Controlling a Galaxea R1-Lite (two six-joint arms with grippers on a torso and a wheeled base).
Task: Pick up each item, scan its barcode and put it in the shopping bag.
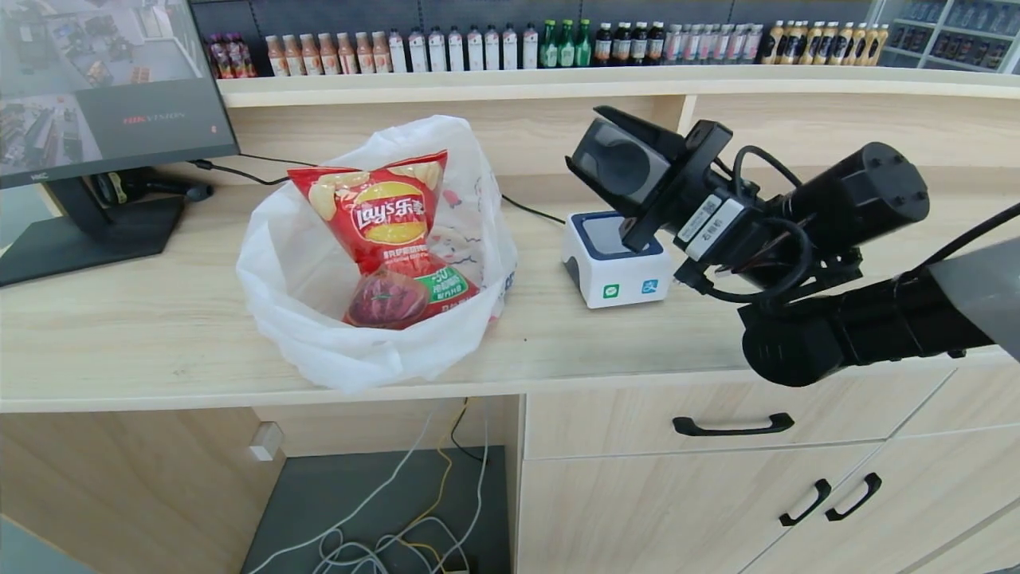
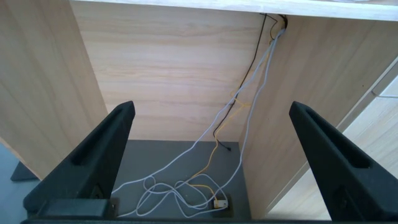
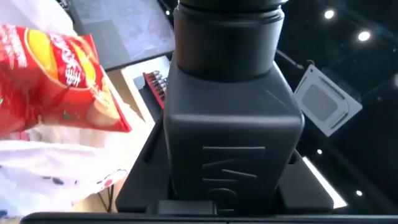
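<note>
Holding a black boxy item with a round cap between its fingers, the right pincer hangs raised and tilted over the white scanner, which stands about midway between the front and back edges of the counter. The item is above the scanner and not touching it. How its long axis lies to the scanner window I cannot tell surely. The shopping bag stands open near the front edge, toward the left end of the counter. A red chips packet is already inside it. From the held item the bag lies to the robot's left and lower, with its mouth facing up. So I think the move after scanning is a sideways carry to the left and then a lowering. The right arm is the nearer one. The left pincer is spread wide and holds nothing, low under the counter, facing cables on the floor.
</note>
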